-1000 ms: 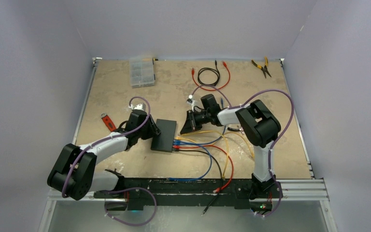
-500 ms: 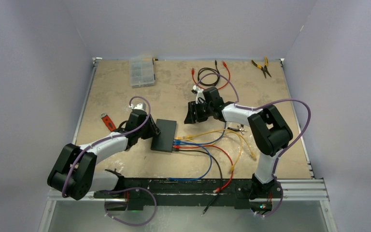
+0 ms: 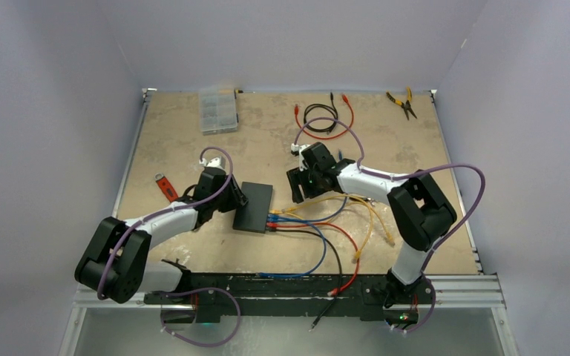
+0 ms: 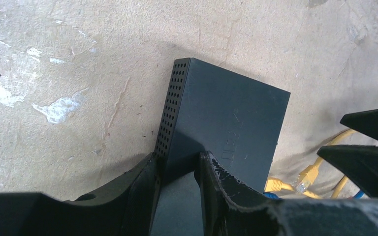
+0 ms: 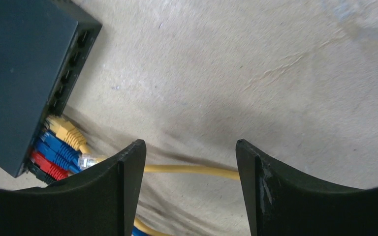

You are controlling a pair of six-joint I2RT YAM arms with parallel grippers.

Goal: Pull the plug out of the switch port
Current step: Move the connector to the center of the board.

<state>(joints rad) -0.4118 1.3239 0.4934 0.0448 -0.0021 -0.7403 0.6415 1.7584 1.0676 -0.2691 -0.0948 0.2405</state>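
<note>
**Switch and cabling, wrist and overhead views.** The switch (image 3: 255, 206) is a flat, matte-black rectangular box lying near the middle of the mottled beige table (image 3: 178, 148). Its narrow side wall (image 4: 170, 113) is perforated with rows of round holes. The left gripper (image 4: 177, 157) is clamped on one edge of the switch. A yellow plug (image 5: 65, 129), blue plugs (image 5: 54, 150) and a red plug (image 5: 47, 166) fill the sockets at one end. A loose plug (image 5: 89, 160), clear-tipped on a yellow cable, lies just beside them, apparently unseated. The right gripper (image 5: 189, 147) stands wide and holds nothing. Its finger cuts off the lowest plugs.
</note>
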